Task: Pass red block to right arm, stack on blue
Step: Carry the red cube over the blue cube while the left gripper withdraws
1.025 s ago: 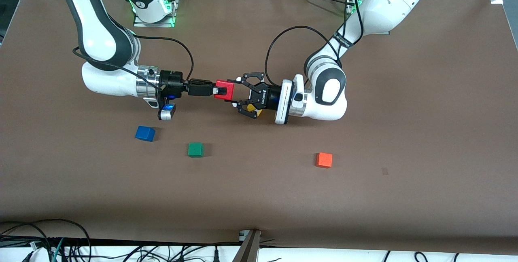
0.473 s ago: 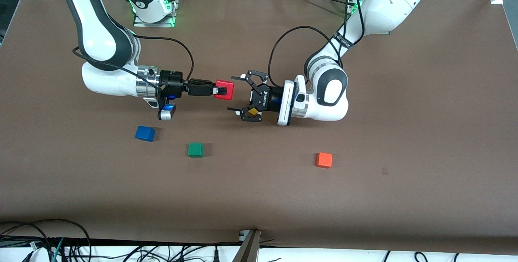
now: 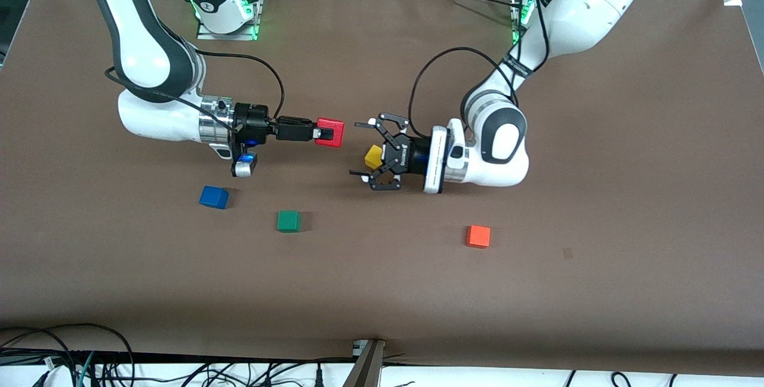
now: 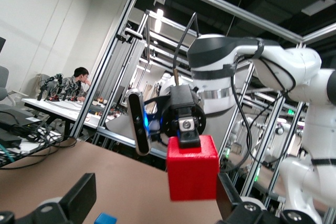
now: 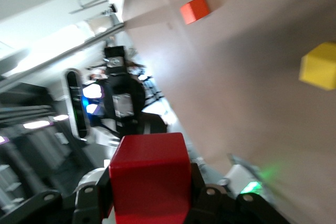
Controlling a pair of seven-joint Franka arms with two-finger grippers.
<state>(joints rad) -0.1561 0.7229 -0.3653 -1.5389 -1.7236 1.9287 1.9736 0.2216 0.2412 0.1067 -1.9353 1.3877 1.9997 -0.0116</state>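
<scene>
The right gripper (image 3: 323, 133) holds the red block (image 3: 330, 132) in the air. The left gripper (image 3: 365, 150) is open near it.

The whole bench (image 3: 382, 291) is taken in from a high camera facing the two arm bases, which stand along the upper edge of that view. The left wrist view is taken low and nearly level, close behind the left claw (image 4: 152, 205), and is aimed at the right claw (image 4: 188, 132) and the red block (image 4: 192, 167), seen near and large. The right wrist view is taken from just behind the red block (image 5: 149, 177), tilted, and looks toward the left arm. The red block (image 3: 330, 132) is shared by all three views; the orange cube (image 5: 195, 10) and yellow cube (image 5: 319, 66) are shared by the right wrist and front views.
</scene>
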